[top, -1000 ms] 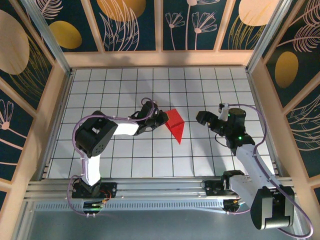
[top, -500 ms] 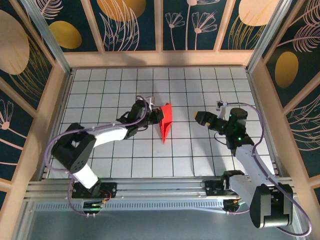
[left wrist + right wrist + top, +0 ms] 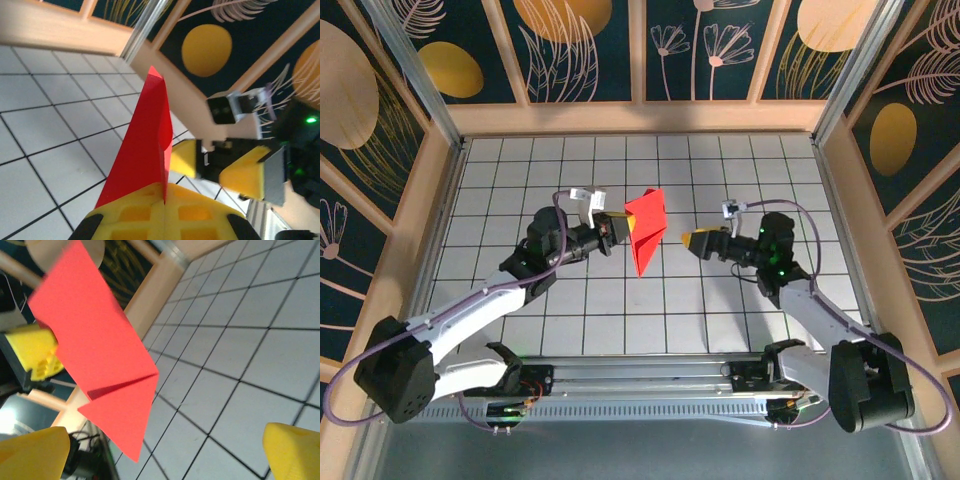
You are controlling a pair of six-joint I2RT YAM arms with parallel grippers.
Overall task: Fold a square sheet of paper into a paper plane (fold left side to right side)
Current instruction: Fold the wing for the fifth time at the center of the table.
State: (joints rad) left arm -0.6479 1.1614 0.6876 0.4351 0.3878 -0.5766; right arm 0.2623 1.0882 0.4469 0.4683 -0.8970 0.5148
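2 wrist views give you what the overhead view cannot. From above, the red paper (image 3: pixel 645 228) sits just left of frame centre, its left edge in the left gripper (image 3: pixel 617 229). The right gripper (image 3: pixel 697 241) is near its right edge, apart from it. The left wrist view puts the left gripper (image 3: pixel 163 212) at the bottom, yellow fingers (image 3: pixel 125 217) clenched on the red paper (image 3: pixel 145 145), which rises edge-on to a point at upper centre. The right wrist view shows you the red paper (image 3: pixel 95 340) face-on: a broad band at upper left, a diagonal crease, and a triangular flap tapering to a tip at lower left. There the right gripper (image 3: pixel 162 455) is spread wide, grasping nothing, its fingertips (image 3: pixel 30 455) at the 2 bottom corners.
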